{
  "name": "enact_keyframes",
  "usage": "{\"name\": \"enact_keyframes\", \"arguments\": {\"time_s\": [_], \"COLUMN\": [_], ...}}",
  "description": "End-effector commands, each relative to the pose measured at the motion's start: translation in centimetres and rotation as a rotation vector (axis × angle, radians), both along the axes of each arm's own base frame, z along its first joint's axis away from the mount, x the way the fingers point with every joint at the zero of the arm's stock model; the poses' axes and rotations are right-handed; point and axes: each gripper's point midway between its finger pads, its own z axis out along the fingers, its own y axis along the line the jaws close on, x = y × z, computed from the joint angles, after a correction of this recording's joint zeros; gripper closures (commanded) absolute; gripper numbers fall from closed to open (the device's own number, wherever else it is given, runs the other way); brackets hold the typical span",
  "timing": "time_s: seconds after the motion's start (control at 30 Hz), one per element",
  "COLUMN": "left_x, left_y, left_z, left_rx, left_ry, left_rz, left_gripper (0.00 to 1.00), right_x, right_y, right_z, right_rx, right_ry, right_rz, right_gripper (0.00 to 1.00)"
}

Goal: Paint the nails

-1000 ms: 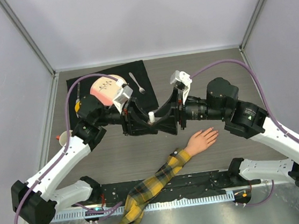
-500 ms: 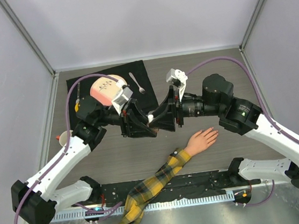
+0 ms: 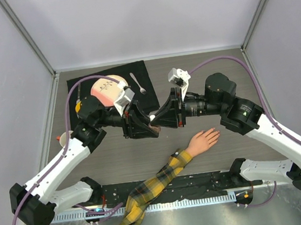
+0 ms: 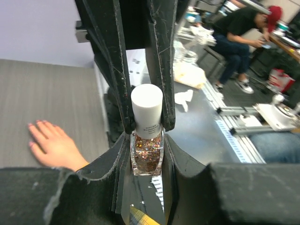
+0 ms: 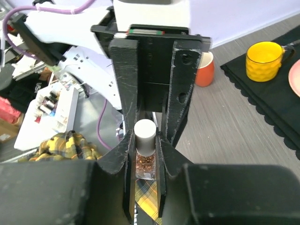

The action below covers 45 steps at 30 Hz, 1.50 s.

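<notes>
Left end effector [image 4: 146, 140]: closed tight on the glass part of the nail polish bottle [image 4: 146, 157], with one finger on each side.
Right end effector [image 5: 145, 145]: comes in from the other side, and its two fingers press on both sides of the white cap [image 4: 146, 105].
Nail polish bottle: stands upright in the air between the two arms, over the middle of the worktop [image 3: 216, 67]. The glass is full of coppery glitter.
White cap: sits on top of the bottle.
Mannequin hand [image 3: 202, 141]: lies flat on the worktop with its palm down and fingers spread. It is closer to the arm bases than the bottle and a bit to the right. Nothing touches it.
Nails [image 4: 31, 125]: tiny, at the tips of that hand's fingers. They look pink in the left wrist view.
Sleeve [image 3: 158, 182]: yellow and dark plaid. It runs from the wrist to the near edge, slanting left.
Black mat [image 3: 87, 81]: lies at the far left of the worktop.
Pink plate [image 3: 104, 88]: on the mat, partly hidden by the left arm.
Fork [image 3: 138, 84]: on the mat, to the right of the plate.
Yellow cup [image 5: 264, 61]: on the mat.
Orange cup [image 5: 205, 70]: on the bare worktop, near the mat.
</notes>
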Motion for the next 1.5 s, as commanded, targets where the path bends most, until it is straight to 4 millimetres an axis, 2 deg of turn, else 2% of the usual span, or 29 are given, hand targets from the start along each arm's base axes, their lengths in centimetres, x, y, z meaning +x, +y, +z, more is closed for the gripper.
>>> {"name": "enact_keyframes", "arguments": {"time_s": [0.0,0.03,0.07,0.13,0.17,0.2,0.23,0.27,0.3,0.33,0.43,0.5,0.53,0.57,0.6,0.67,0.7,0.73,0.77,0.8,0.83,0.87,0.9,0.93,1.0,1.2,1.3,1.47], "left_x": [4.5,5.6,7.7,10.1,11.3,13.2,14.0,14.6,15.1,15.1,14.6,14.5,14.1,13.9,13.4,12.0,11.5,10.6,10.3,10.1,9.8,8.9,8.4,8.0,6.4,2.9,1.8,1.1], "left_y": [-0.1,0.1,0.5,1.4,2.0,3.1,3.7,4.2,4.6,4.5,4.3,4.1,3.9,3.7,3.4,2.4,2.1,1.5,1.3,1.1,0.7,0.4,0.1,-0.1,-0.5,-0.8,-0.7,-0.5], "left_z": [0.4,0.6,0.6,0.2,0.2,0.1,-0.2,-0.2,-0.3,-0.2,-0.3,-0.6,-0.9,-1.0,-1.2,-1.4,-1.2,-1.3,-1.3,-1.2,-1.4,-1.2,-1.1,-1.1,-0.6,0.2,0.7,1.0], "left_rx": [0.023,0.025,0.035,0.082,0.093,0.108,0.121,0.121,0.125,0.124,0.122,0.124,0.135,0.139,0.141,0.135,0.130,0.129,0.129,0.128,0.133,0.125,0.118,0.115,0.089,0.035,0.016,0.005], "left_ry": [-0.085,-0.115,-0.124,-0.111,-0.115,-0.118,-0.113,-0.108,-0.115,-0.117,-0.123,-0.130,-0.130,-0.129,-0.130,-0.131,-0.131,-0.123,-0.115,-0.111,-0.097,-0.098,-0.093,-0.074,-0.068,-0.019,0.006,0.013], "left_rz": [0.307,0.376,0.509,0.668,0.745,0.872,0.929,0.977,1.012,1.011,0.979,0.965,0.940,0.918,0.885,0.781,0.744,0.678,0.655,0.636,0.603,0.543,0.508,0.476,0.374,0.144,0.065,0.015], "left_gripper": [1.00,1.00,1.00,1.00,1.00,1.00,1.00,1.00,1.00,1.00,1.00,1.00,1.00,1.00,1.00,1.00,1.00,1.00,1.00,1.00,1.00,1.00,1.00,1.00,1.00,1.00,1.00,1.00], "right_x": [-0.1,0.5,0.8,3.9,3.1,4.4,8.2,5.6,6.0,6.3,6.5,6.6,6.6,6.1,6.3,5.5,6.0,6.0,4.7,4.5,5.4,4.0,4.0,5.0,3.2,1.8,1.5,1.5], "right_y": [-0.2,-0.2,-0.2,-0.7,0.1,0.2,-3.0,-1.5,-0.3,-0.5,1.3,1.8,1.7,2.3,2.1,1.7,1.0,0.3,0.2,-0.2,-1.3,-1.5,-1.8,-2.6,-2.1,-1.6,-1.2,-1.3], "right_z": [0.4,-0.5,-0.9,-2.2,-2.9,-3.8,-4.1,-4.4,-6.2,-5.0,-5.2,-5.0,-4.3,-4.1,-3.9,-2.9,-2.7,-2.4,-1.3,-1.4,-0.9,0.0,-0.2,-0.1,0.0,0.6,0.7,0.9], "right_rx": [0.026,0.004,-0.004,-0.036,-0.065,-0.105,-0.154,-0.189,-0.254,-0.266,-0.269,-0.270,-0.260,-0.255,-0.250,-0.228,-0.223,-0.207,-0.159,-0.149,-0.125,-0.084,-0.080,-0.073,-0.065,-0.040,-0.033,-0.023], "right_ry": [-0.005,0.011,0.021,0.036,0.023,0.006,-0.046,-0.090,-0.094,-0.115,-0.115,-0.112,-0.124,-0.116,-0.109,-0.101,-0.092,-0.074,-0.046,-0.030,-0.011,0.004,0.012,0.017,0.022,-0.006,-0.009,-0.011], "right_rz": [-0.007,-0.035,-0.058,-0.246,-0.281,-0.437,-0.832,-0.870,-0.966,-1.047,-1.066,-1.024,-1.001,-0.927,-0.905,-0.800,-0.798,-0.773,-0.661,-0.612,-0.607,-0.495,-0.470,-0.478,-0.334,-0.203,-0.160,-0.148], "right_gripper": [0.99,0.99,0.99,0.99,0.99,0.99,0.99,0.99,0.99,0.99,0.99,0.99,0.98,0.86,0.78,0.56,0.43,0.38,0.35,0.30,0.28,0.26,0.23,0.22,0.21,0.24,0.28,0.39]}}
